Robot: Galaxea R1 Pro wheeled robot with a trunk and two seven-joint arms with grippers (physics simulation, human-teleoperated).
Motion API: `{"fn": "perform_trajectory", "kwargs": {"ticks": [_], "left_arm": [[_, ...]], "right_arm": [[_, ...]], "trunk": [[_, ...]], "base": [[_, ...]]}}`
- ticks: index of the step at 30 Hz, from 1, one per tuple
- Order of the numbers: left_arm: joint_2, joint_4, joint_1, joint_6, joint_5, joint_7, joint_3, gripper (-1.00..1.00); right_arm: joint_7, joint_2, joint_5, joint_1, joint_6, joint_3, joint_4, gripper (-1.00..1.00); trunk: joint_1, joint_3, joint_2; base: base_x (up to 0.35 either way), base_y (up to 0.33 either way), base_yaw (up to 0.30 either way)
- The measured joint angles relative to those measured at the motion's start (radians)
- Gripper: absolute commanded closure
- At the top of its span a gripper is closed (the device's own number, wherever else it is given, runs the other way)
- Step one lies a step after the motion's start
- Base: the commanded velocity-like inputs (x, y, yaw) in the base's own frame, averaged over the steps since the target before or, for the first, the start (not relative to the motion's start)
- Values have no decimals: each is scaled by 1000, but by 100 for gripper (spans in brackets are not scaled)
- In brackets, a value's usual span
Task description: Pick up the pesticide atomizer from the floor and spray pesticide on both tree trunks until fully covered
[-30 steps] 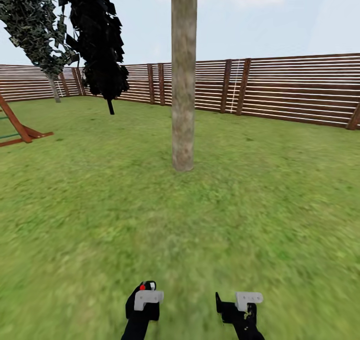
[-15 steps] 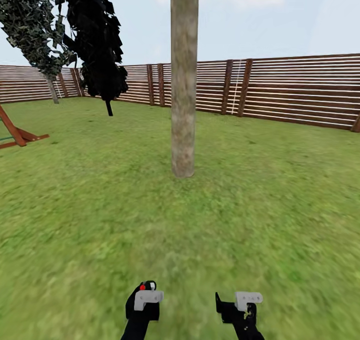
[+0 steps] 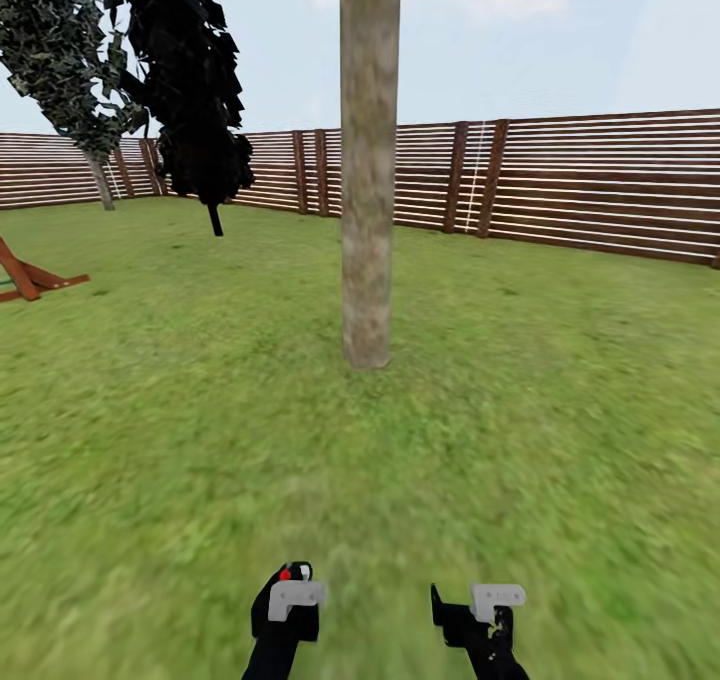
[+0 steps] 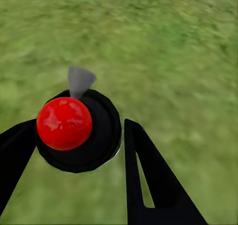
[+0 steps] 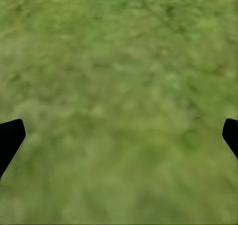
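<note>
The pickup looks done: the left tool (image 3: 287,594) is clenched around the pesticide atomizer (image 4: 78,129), a black round body with a red knob on top and a pale nozzle pointing away from the wrist. The right tool (image 3: 478,600) is spread wide and carries nothing, with only lawn (image 3: 520,430) between its tips. The spraying, I judge, has not begun; the tree trunk (image 3: 368,180) straight ahead of both tools shows plain mottled bark with no white specks that I can make out (the far side is hidden). It stands well ahead of the tools, so some approach is probably left. Counting: one atomizer, two tools, one thick trunk close by, a second pale trunk (image 3: 101,182) far off ahead and left by the wooden fence (image 3: 600,185), and one black-leaved tree (image 3: 195,90) near it.
</note>
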Motion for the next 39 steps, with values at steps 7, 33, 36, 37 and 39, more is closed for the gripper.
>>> {"fn": "perform_trajectory", "kwargs": {"ticks": [7,33,36,37,39], "left_arm": [[0,0,0,0,0,0,0,100],[0,1,0,0,0,0,0,100],[0,1,0,0,0,0,0,100],[0,1,0,0,0,0,0,100],[0,1,0,0,0,-1,0,100]], "right_arm": [[1,0,0,0,0,0,0,-100],[0,0,0,0,0,0,2,-100],[0,0,0,0,0,-1,2,-100],[0,0,0,0,0,-1,2,-100],[1,0,0,0,0,-1,2,-100]], "trunk": [[0,0,0],[0,0,0],[0,0,0],[0,0,0],[0,0,0]], "base": [[335,0,0],[335,0,0],[335,0,0],[335,0,0],[335,0,0]]}}
